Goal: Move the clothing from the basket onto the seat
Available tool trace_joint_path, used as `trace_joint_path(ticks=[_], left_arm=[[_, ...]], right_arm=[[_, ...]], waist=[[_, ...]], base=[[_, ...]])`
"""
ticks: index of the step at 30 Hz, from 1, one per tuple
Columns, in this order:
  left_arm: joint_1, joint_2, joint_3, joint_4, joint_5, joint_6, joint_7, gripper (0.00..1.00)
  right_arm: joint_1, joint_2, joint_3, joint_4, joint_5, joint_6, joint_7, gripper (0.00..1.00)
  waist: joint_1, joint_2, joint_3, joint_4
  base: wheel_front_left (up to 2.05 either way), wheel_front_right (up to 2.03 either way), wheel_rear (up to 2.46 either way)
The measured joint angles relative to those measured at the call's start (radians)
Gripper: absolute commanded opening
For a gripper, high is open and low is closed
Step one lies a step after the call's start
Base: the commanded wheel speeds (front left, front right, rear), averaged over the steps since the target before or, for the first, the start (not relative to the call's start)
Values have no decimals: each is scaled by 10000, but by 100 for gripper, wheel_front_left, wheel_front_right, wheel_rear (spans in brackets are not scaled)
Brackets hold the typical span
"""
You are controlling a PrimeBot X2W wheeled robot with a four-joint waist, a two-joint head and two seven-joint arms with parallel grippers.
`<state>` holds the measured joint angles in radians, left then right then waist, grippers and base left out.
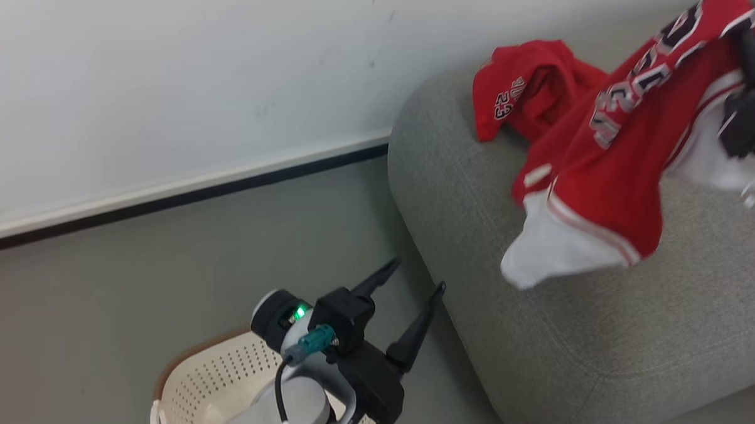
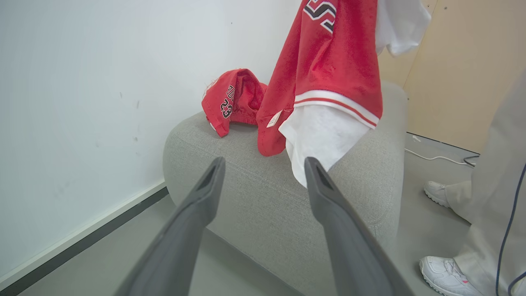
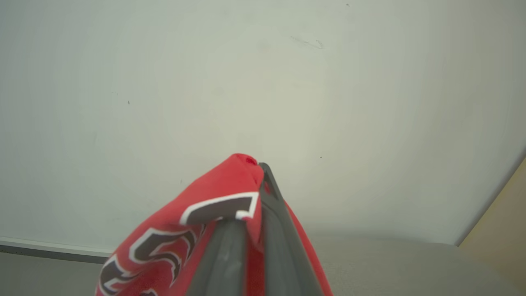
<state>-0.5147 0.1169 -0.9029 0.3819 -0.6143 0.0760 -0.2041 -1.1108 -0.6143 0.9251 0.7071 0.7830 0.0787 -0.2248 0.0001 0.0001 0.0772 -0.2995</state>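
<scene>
A crumpled red garment [image 1: 526, 91] marked 23 lies on the grey seat [image 1: 631, 309] near its far corner, also visible as the red garment [image 2: 234, 98] in the left wrist view. A second red jersey [image 1: 612, 157] with dark lettering and a white lining hangs above the seat, and my right gripper [image 3: 257, 185] is shut on its top fold. The jersey [image 2: 328, 74] dangles beyond my left gripper [image 2: 265, 164], which is open and holds nothing. My left gripper [image 1: 419, 276] hovers over the cream basket [image 1: 202, 381] at the bottom edge.
A white wall with a dark baseboard [image 1: 177, 195] runs behind the grey floor. A person's white shoes [image 2: 446, 273] and pale trouser legs stand to the right of the seat, beside a white cable [image 2: 435, 157] on the floor and a beige panel.
</scene>
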Motion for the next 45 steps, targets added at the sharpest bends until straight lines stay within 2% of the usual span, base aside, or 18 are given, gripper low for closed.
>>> trace_joint_path(ticks=[2, 4, 11, 14, 21, 24, 26, 34, 42, 43, 44, 45], left_arm=[[-168, 94, 75, -67, 61, 35, 6, 100], [-355, 171, 167, -151, 86, 44, 82, 100], [-732, 343, 387, -477, 215, 171, 136, 100], [-834, 403, 453, -633, 284, 209, 190, 100], [-1190, 621, 481, -961, 656, 251, 368, 100], [-1383, 767, 537, -1104, 721, 297, 451, 100], [-1512, 940, 581, -1254, 825, 299, 591, 100], [-2008, 1085, 637, -1666, 1221, 382, 894, 100], [-2648, 1296, 740, -2069, 1521, 384, 1233, 100], [-2728, 1331, 775, -2061, 1555, 384, 1233, 100], [-2797, 1356, 796, -2038, 1647, 384, 1233, 100], [-2835, 1363, 800, -2008, 1726, 384, 1233, 100]], right_arm=[[-588, -8, -123, 240, -15, -15, 130, 0], [-1147, -8, -157, 428, -196, -188, 267, 0], [-2733, -13, -270, 1103, -548, -272, 667, 0], [-3311, -81, -564, 1478, -533, -416, 755, 0], [-3726, -823, -989, 2272, -502, -865, 792, 0], [-3716, -905, -1152, 2533, -318, -1039, 734, 0], [-3671, -732, -1198, 2706, -232, -1152, 640, 0], [-3076, 362, -1189, 2966, 59, -1177, 462, 0], [-2921, 635, -1250, 3281, 272, -1166, 293, 0], [-2940, 677, -1243, 3323, 261, -1166, 278, 5], [-2944, 740, -1241, 3369, 257, -1158, 221, 40], [-2944, 815, -1239, 3421, 257, -1135, 192, 57]], waist=[[0, 0, 242, 50], [1, 0, 489, 105], [1, 0, 1368, 339], [1, 0, 1752, 450], [2, 0, 2655, 745], [2, 1, 3044, 883], [2, 1, 3440, 1003], [1, 1, 4524, 1158], [1, 0, 5591, 1135], [1, 0, 5720, 1124], [1, 0, 5846, 1108], [1, 0, 5959, 1091]], base=[[0, 0, 0], [0, 0, 0], [0, 0, 0], [0, 0, 0], [0, 0, 0], [0, 0, 0], [0, 0, 0], [0, 0, 0], [0, 0, 0], [0, 0, 0], [0, 0, 0], [0, 0, 0]])
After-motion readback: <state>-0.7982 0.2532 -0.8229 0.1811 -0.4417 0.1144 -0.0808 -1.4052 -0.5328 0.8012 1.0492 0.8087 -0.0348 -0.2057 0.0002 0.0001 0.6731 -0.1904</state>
